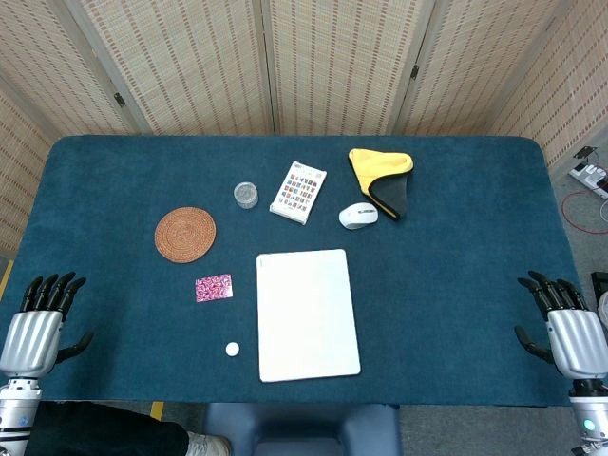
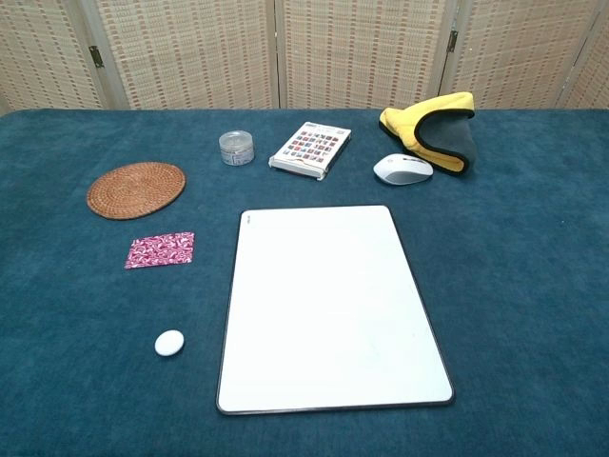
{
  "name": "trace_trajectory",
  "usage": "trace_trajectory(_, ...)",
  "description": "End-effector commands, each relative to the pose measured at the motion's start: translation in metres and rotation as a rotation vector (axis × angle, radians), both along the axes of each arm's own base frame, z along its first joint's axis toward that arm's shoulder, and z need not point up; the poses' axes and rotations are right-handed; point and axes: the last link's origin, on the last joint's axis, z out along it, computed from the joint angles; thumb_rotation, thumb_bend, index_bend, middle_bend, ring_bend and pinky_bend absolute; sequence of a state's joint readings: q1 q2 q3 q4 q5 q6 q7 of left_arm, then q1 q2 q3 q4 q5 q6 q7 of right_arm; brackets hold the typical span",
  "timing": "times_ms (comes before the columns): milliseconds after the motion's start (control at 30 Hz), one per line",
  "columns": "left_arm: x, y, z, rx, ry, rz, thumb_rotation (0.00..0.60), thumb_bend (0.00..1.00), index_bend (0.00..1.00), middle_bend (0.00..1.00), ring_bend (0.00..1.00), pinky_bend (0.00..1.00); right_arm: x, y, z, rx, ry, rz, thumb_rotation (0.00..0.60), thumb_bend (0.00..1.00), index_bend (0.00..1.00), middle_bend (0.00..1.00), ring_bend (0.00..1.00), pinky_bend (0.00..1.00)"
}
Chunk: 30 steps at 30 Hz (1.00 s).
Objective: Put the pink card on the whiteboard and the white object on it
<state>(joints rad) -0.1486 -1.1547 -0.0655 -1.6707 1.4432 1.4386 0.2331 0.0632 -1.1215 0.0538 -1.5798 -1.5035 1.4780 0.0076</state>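
Whiteboard (image 2: 328, 305) bare; pink card (image 2: 160, 249), white object (image 2: 169, 343) on desk (image 2: 533, 286). Your left hand (image 1: 38, 318), right hand (image 1: 565, 323) spread, empty. Nothing done.

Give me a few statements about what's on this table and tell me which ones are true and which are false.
1. The pink card lies on the whiteboard. False: it lies on the blue cloth, left of the board.
2. The small white object sits nearer the robot than the card. True.
3. The left hand holds the card. False: it rests open at the table's edge.
4. The computer mouse sits beside the yellow and grey cloth. True.
5. The woven coaster is right of the whiteboard. False: it is to the left.
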Motion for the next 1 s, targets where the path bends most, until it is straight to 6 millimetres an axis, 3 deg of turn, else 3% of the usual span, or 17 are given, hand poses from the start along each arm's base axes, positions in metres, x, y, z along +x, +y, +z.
trace_trajectory(33, 0.0, 0.0, 0.0, -0.001, 0.001, 0.001, 0.6, 0.29, 0.16, 0.12, 0.09, 0.04, 0.0, 0.0, 0.0, 0.001, 0.0, -0.001, 0.6, 0.33, 0.17, 0.15, 0.18, 0.12)
trace_trajectory(533, 0.006, 0.009, 0.0, -0.007, 0.001, -0.022, 0.6, 0.29, 0.17, 0.12, 0.09, 0.04, 0.0, -0.001, 0.004, -0.016, -0.001, 0.005, 0.6, 0.33, 0.17, 0.15, 0.18, 0.12)
trace_trajectory(1000, 0.047, 0.061, -0.023, -0.126, 0.006, -0.145, 0.6, 0.29, 0.2, 0.18, 0.16, 0.04, 0.004, -0.004, 0.007, -0.031, 0.006, 0.018, 0.6, 0.32, 0.17, 0.15, 0.18, 0.12)
